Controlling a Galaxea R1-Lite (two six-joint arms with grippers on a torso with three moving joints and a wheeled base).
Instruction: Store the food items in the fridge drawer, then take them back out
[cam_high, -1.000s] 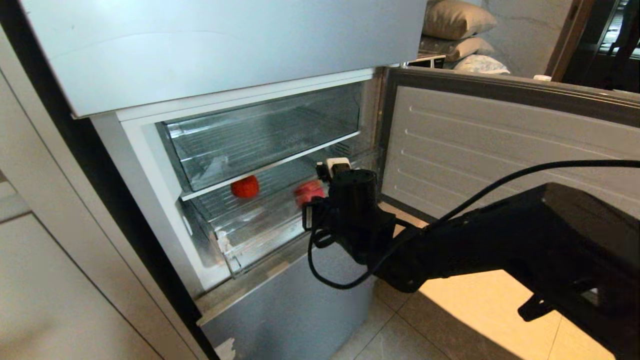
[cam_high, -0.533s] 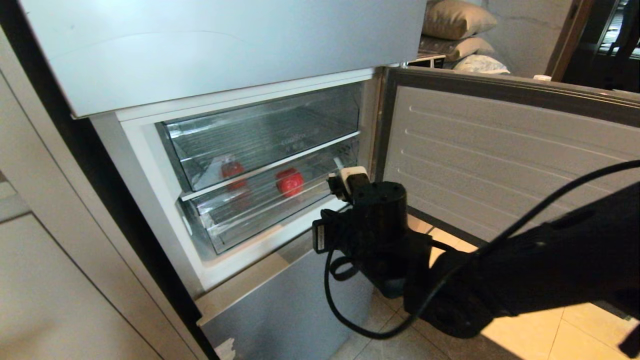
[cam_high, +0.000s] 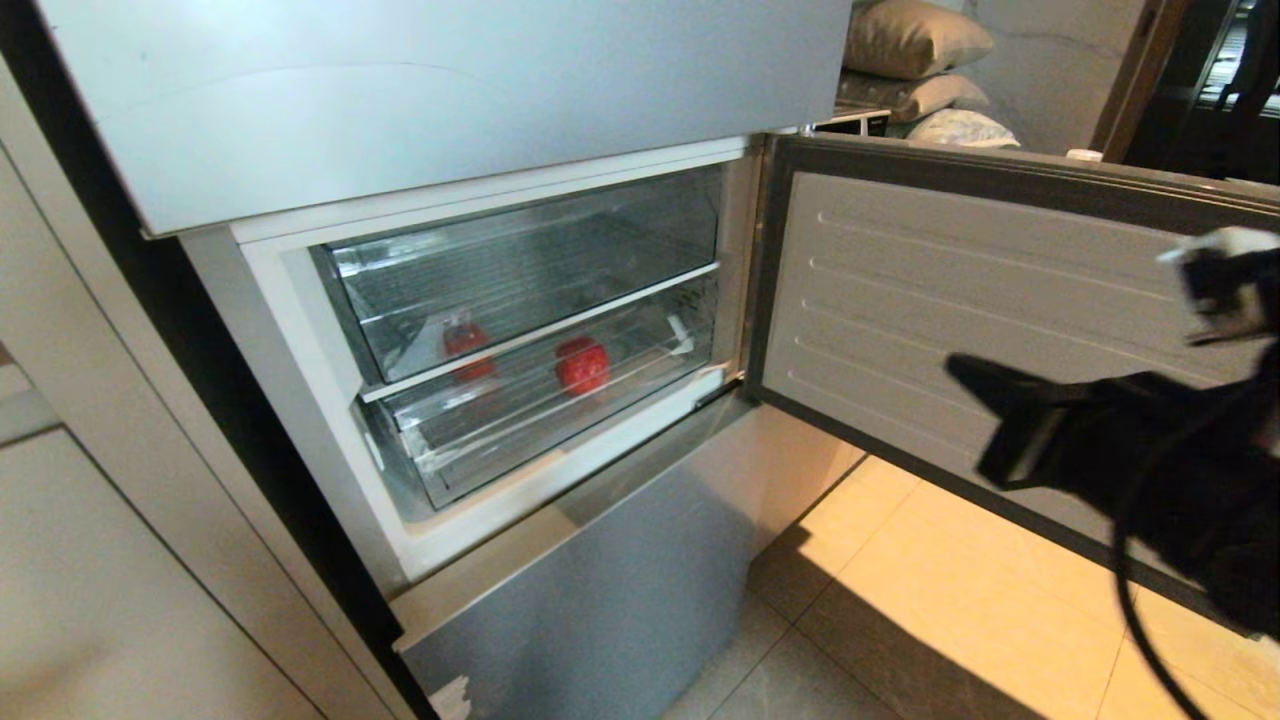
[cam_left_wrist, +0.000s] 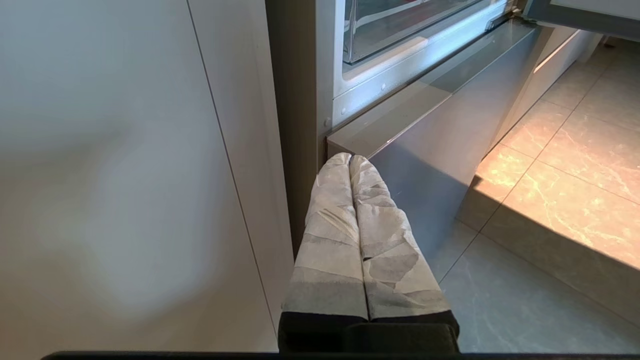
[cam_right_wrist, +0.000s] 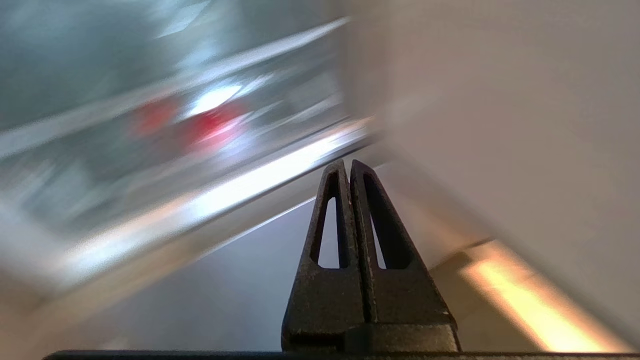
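Apple (cam_high: 582, 365): inside your pushed-in drawer (cam_high: 560, 420).
Right gripper (cam_right_wrist: 348, 167): closed, empty, beside the door (cam_high: 1000, 290).
Left gripper (cam_left_wrist: 349, 160): closed, parked low.

right gripper (cam_right_wrist: 350, 165) has black slotted triangular fingers, left gripper (cam_left_wrist: 350, 159) is wrapped in whitish tape, black cable looping off the arm.

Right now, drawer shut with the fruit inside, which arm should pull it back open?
Probably right: the right gripper faces the fridge drawer holding the red fruit; the left gripper points low, beside the fridge base.
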